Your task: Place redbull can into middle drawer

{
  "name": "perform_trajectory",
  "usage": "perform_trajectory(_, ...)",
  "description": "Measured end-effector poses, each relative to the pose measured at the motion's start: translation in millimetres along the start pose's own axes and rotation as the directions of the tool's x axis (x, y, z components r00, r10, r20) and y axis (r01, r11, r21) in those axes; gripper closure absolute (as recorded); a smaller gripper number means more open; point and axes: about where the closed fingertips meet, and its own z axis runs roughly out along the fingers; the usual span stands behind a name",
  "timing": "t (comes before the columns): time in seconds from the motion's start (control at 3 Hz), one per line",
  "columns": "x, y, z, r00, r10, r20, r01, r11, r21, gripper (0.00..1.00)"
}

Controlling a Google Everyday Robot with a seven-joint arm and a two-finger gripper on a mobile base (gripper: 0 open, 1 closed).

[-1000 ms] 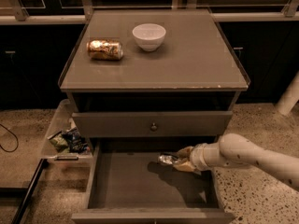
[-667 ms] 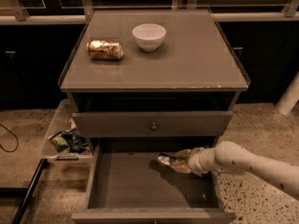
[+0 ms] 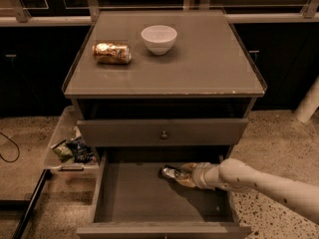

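Gripper (image 3: 176, 175) was inside the open drawer (image 3: 133, 194), toward its right rear, entering from the right on the white arm (image 3: 264, 182). The tan fingers (image 3: 186, 177) were closed around the redbull can (image 3: 168, 172), which projected from the gripper tip toward the left. The can lay roughly horizontal, its free end pointing at the drawer's middle. It sat low over the bare floor near the back wall, with a dark shadow beneath the can and gripper. Whether the can touched the floor could not be told. The drawer was pulled well out, and nothing else was seen on its floor. Directly above it was a shut drawer front (image 3: 124, 132) with a small round knob (image 3: 164, 134) at its centre. Above that front was a dark open slot under the cabinet top (image 3: 209, 63). On the top, a gold can (image 3: 111, 53) lay on its side near the left rear. A white bowl (image 3: 159, 38) stood upright just to the right of it and slightly further back, apart from it. A shallow tray (image 3: 61, 133) stuck out from the cabinet's left side, holding a few snack packets (image 3: 75, 150). A dark cable (image 3: 8, 148) lay on the speckled floor (image 3: 279, 133) at the far left.
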Motion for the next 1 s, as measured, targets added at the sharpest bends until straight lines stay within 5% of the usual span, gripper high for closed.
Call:
perform_trajectory(0.33,0.9,2.2,14.5,1.000,0.007,0.017,-0.007,0.9999,-0.014,1.00)
perform_trajectory(1.0,1.3,2.3,15.3,1.000,0.008,0.017,-0.008,0.9999,-0.015,0.59)
